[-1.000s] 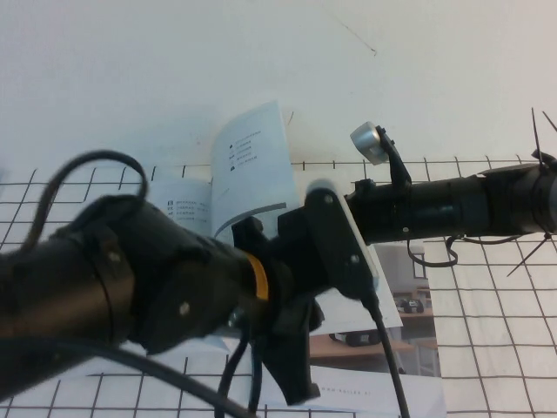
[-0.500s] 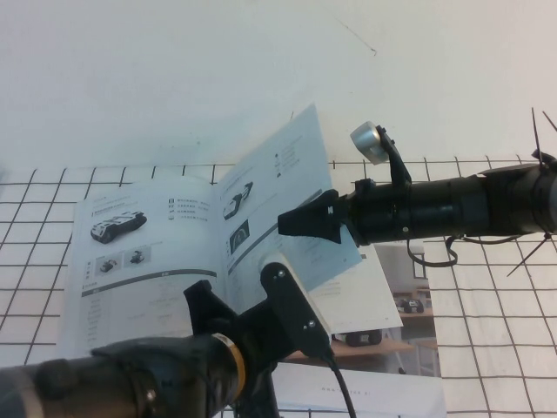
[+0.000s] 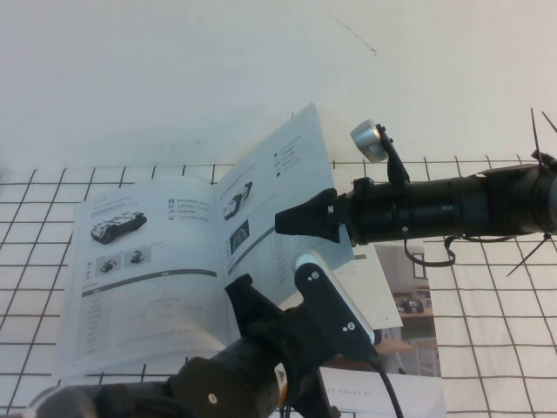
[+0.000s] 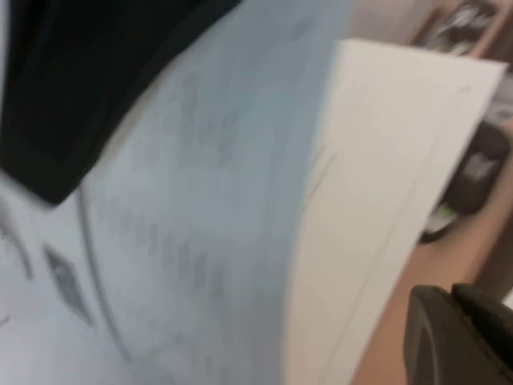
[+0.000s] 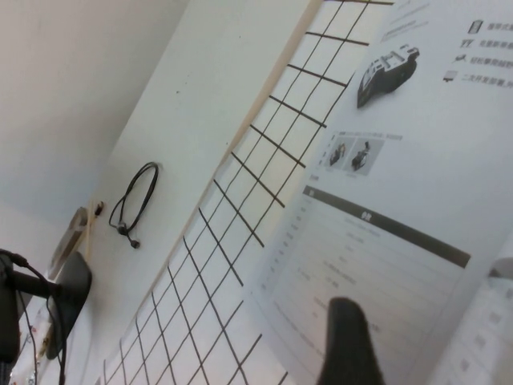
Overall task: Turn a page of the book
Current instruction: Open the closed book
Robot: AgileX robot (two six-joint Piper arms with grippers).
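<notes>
- Gridded tabletop (image 3: 487, 348) carried the book (image 3: 139, 287), lying open.
- Your right gripper (image 3: 291, 222) was open beside the page (image 3: 278, 187), standing upright.
- Your left gripper (image 3: 261, 322) hovered low; I cannot tell its grip.
- The right wrist view showed a cable loop (image 5: 132, 204).

The table (image 3: 157, 78) is white, and a white cloth with a black grid (image 3: 505, 287) covers its near part. The book (image 3: 144, 279) lies open on the cloth. Just right of the book lies a booklet with a room photo (image 3: 413, 322).
</notes>
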